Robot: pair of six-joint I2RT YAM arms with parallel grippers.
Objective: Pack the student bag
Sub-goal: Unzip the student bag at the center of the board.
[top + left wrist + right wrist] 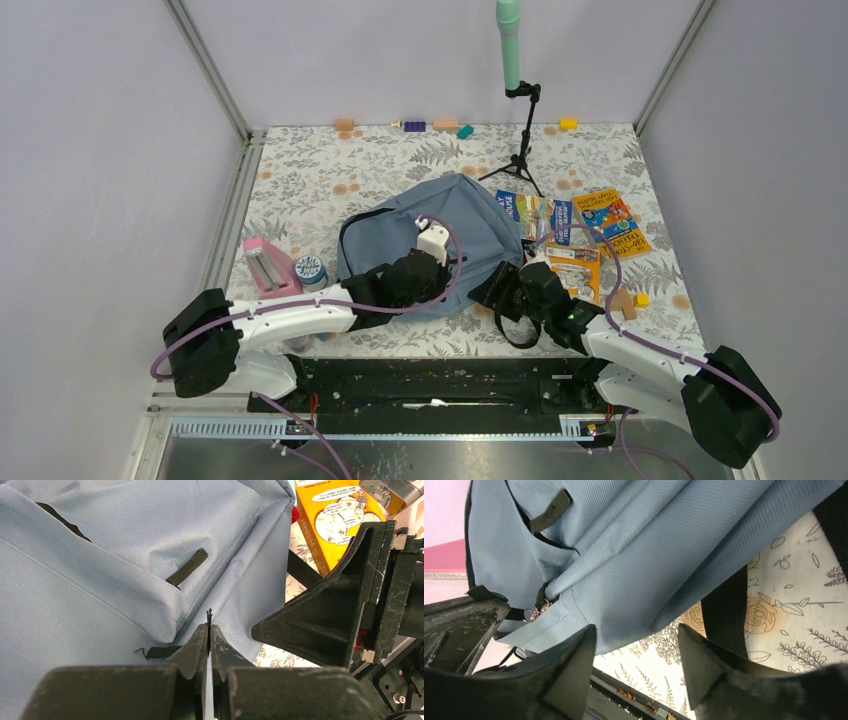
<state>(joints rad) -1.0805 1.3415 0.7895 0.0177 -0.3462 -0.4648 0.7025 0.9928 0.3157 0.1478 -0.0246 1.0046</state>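
Observation:
The student bag [455, 215] lies flat mid-table, grey-blue fabric with black straps. It fills the left wrist view [125, 545] and the top of the right wrist view [624, 555]. My left gripper [450, 270] rests on the bag's near part. Its jaws [209, 626] are shut on a thin black tab of the bag, whose tip pokes out above the fingertips. My right gripper [503, 287] is open at the bag's near right corner. In the right wrist view [636, 632] the fabric edge hangs just above the gap between the fingers. A black strap [724, 610] runs beside the right finger.
Several books [610, 220] and an orange book [575, 265] lie to the right of the bag. A pink item [268, 265] and a small jar [311, 270] stand to its left. A tripod stand [522, 130] rises behind it. Small blocks [414, 126] line the back wall.

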